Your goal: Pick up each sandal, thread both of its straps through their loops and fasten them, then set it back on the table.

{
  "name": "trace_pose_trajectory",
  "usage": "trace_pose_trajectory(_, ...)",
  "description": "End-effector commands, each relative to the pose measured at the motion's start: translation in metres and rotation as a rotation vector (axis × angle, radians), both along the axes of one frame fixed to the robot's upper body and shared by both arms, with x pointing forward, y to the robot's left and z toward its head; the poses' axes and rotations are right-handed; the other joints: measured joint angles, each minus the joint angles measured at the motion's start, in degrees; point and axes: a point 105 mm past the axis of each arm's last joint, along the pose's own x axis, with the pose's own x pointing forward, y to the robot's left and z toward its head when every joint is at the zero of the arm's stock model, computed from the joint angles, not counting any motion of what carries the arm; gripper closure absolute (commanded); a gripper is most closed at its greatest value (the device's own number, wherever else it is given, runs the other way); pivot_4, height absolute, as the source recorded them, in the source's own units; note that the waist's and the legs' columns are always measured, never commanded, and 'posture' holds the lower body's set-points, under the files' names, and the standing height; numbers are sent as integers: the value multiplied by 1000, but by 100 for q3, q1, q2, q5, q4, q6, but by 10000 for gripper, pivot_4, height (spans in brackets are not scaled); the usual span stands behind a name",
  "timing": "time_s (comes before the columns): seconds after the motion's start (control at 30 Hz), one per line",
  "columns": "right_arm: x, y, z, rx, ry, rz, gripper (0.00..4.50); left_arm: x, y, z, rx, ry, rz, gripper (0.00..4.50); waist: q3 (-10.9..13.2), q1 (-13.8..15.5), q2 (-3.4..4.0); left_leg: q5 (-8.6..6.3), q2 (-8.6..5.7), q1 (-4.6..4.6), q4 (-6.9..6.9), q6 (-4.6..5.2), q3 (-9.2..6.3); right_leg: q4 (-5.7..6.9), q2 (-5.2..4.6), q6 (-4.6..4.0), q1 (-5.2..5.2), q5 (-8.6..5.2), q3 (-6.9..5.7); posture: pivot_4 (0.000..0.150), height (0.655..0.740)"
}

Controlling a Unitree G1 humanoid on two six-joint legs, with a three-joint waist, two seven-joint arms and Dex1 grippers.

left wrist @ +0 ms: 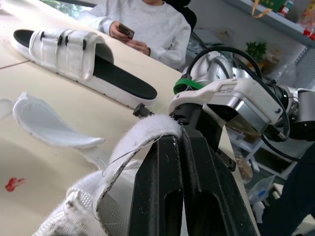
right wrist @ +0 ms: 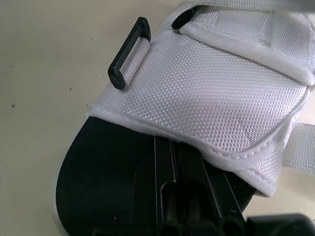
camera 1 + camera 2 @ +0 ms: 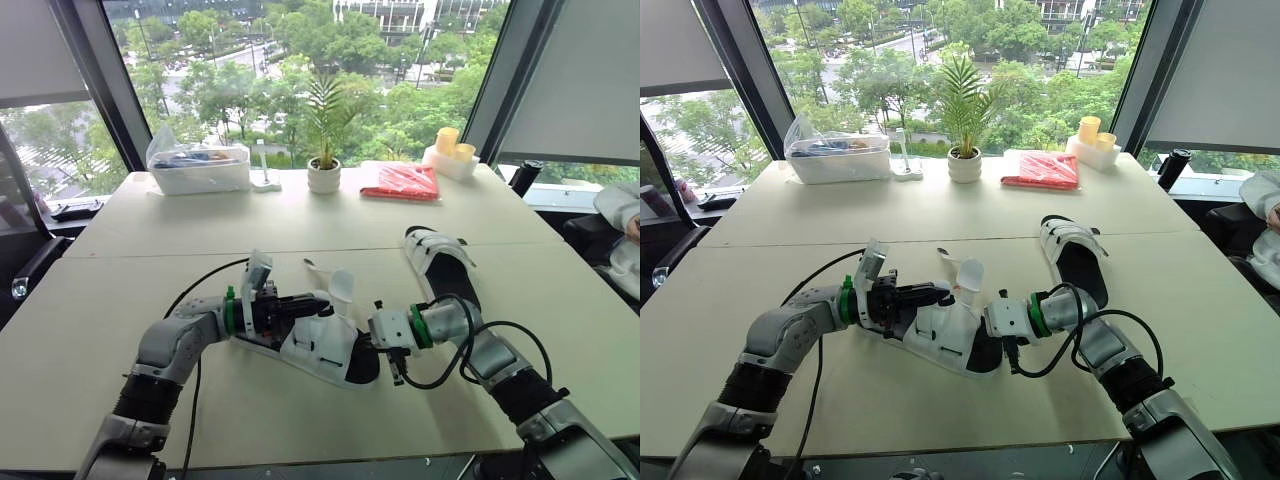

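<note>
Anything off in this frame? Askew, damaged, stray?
The near sandal is unfastened. One strap is pinched in the shut left tool, and its edge is fuzzy with loose threads. A second strap is loose beside it. The far sandal looks fastened. There is a small red mark on the table.

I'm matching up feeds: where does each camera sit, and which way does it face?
Left eye view: on the head, facing forward and down over the table; both arms show.
Right eye view: stereo twin, same scene.
Left wrist view: along the left gripper, shut on a strap, facing the far sandal and a person.
Right wrist view: along the right gripper, onto the near sandal.
All share the near sandal.
</note>
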Motion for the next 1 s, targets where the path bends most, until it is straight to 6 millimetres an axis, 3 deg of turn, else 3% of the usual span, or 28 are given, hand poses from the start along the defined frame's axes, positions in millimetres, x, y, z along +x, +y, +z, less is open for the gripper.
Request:
trace_pose_trajectory(0.03, -10, -16, -37, -139, 115, -31, 45000, 4, -6, 11, -10, -60, -29, 44410, 0, 0, 0, 0, 0, 0, 2, 0, 0, 0, 0, 0, 1, 0, 0, 1500, 7400)
trace_pose_trajectory(0.1, -10, -16, -37, -141, 114, -32, 45000, 4, -9, 9, -16, -42, -52, 44410, 0, -3, 0, 0, -1, 0, 4, 0, -1, 0, 0, 2, 3, 2, -1, 1500, 7400)
trace_pose_trajectory(0.2, -10, -16, -37, -138, 114, -34, 45000, 7, -13, 7, -15, -36, -59, 36147, -1, -3, 0, 0, -1, 1, 4, 0, -1, 1, 0, 3, 3, 2, -1, 1500, 7400)
trace_pose_trajectory(0.43, -10, -16, -36, -135, 115, -39, 45000, 21, -11, 1, -5, 8, 15, 812, -1, -8, 0, 0, -1, 1, 4, 0, -3, 1, 1, 6, 3, 3, -2, 1500, 7400)
trace_pose_trajectory(0.63, -11, -15, -37, -131, 117, -41, 45000, 54, 15, 4, -9, -27, 260, 218, -1, -7, 0, 1, -2, 2, 4, 0, -4, 2, 1, 18, 4, 11, -3, 1500, 7400)
trace_pose_trajectory(0.77, -11, -13, -38, -128, 118, -40, 45000, 77, 45, -11, 145, -120, 457, 218, -2, -9, -2, 2, -2, 2, 5, -1, -4, 3, 2, 27, 3, 16, -4, 1500, 7400)
trace_pose_trajectory(0.9, -10, -12, -38, -126, 117, -36, 45000, 77, 58, -13, 161, -144, 463, 218, -3, -12, -2, 2, -4, 3, 4, -2, -5, 3, 2, 29, 2, 18, -4, 1500, 7400)
trace_pose_trajectory(1.0, -9, -11, -37, -126, 116, -35, 45000, 60, 56, -8, 159, -183, 353, 218, -3, -22, -1, 1, -4, 2, 5, -2, -4, 3, 2, 28, 2, 21, -4, 1500, 7400)
